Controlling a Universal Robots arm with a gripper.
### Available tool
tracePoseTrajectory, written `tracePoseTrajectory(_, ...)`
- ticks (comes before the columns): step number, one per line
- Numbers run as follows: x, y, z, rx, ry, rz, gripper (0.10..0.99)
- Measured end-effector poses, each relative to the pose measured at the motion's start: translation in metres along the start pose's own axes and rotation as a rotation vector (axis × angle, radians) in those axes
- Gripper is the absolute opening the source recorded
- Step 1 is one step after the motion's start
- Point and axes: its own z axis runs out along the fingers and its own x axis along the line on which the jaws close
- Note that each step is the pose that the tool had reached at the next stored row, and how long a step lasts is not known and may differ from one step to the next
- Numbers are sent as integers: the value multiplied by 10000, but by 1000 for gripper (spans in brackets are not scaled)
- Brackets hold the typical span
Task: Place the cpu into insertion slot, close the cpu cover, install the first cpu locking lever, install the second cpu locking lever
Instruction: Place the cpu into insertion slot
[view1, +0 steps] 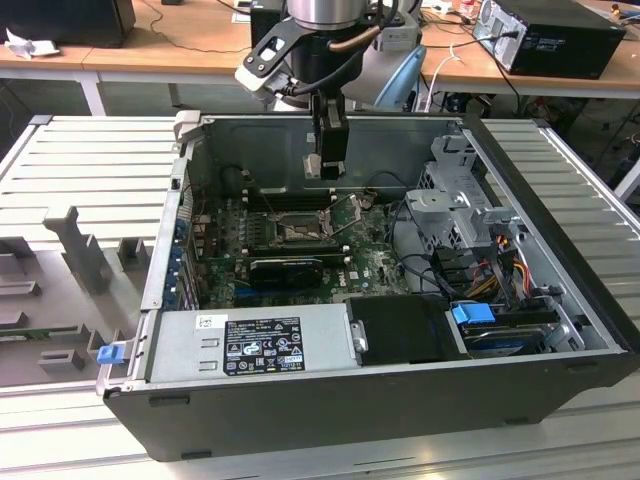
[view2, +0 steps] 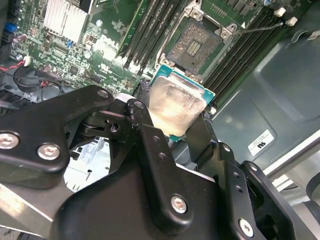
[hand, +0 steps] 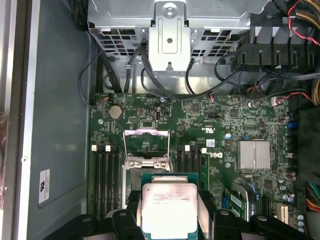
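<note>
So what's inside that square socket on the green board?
Only bare pins: the insertion slot is empty. In the first wrist view, the cpu in the gripper hides part.

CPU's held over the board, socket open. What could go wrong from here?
1. The end effector pinches the cpu by two edges, so it might slip or tilt.
2. The insertion slot shows bare contacts; a skewed or offset landing could bend them.
3. The cpu cover stands open beside the slot, and the bulky fingers could clip it on the way down.
</note>
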Motion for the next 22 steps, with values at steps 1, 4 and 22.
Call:
tracePoseTrajectory(1,0,0,4,0,-1,0,533)
tracePoseTrajectory(4,0,-1,13,-1,1,0,533)
tracePoseTrajectory(22,-2,-9,102,0,0,0,533)
